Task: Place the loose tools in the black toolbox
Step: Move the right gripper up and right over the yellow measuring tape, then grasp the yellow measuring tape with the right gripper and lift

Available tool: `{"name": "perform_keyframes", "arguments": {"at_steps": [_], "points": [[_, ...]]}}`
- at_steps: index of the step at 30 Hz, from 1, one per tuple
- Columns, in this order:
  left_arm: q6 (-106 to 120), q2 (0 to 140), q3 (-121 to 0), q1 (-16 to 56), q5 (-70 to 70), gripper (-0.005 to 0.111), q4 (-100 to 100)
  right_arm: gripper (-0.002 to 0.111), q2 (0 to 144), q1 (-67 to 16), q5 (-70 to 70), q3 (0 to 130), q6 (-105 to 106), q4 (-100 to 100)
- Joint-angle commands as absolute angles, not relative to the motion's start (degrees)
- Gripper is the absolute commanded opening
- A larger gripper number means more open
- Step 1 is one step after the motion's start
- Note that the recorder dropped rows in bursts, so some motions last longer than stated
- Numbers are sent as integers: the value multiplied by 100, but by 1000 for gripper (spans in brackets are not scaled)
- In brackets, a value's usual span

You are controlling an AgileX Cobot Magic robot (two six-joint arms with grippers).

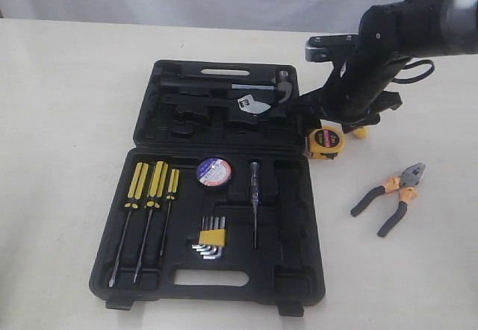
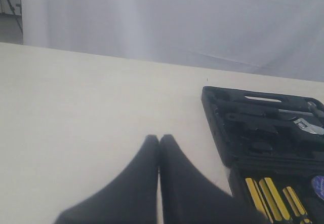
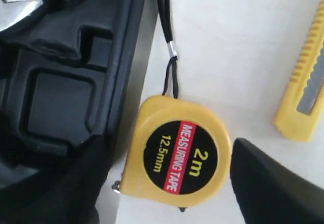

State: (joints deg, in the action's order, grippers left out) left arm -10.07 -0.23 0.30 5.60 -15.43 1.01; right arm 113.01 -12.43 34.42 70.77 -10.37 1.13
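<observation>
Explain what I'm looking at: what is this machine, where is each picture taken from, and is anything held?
This is a robot with two arms, each ending in two fingers. The wide picture comes from a camera off the arms; the other two come from cameras on the wrists. On the table lies an open black toolbox with the blue tape roll inside. Pliers, a yellow tape measure and a utility knife lie loose beside it. The left fingers are shut on nothing. The right fingers stand open on either side of the tape measure; nothing is held.
</observation>
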Motion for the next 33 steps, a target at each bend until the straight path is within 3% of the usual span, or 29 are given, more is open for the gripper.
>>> {"name": "perform_keyframes", "arguments": {"at_steps": [1,33], "points": [[-1005,0,0,593,-1548,0,123,66,11300,-1207,3321,7057,-1133,216],[-1005,0,0,593,-1548,0,123,66,11635,-1207,3395,7057,-1545,481]]}}
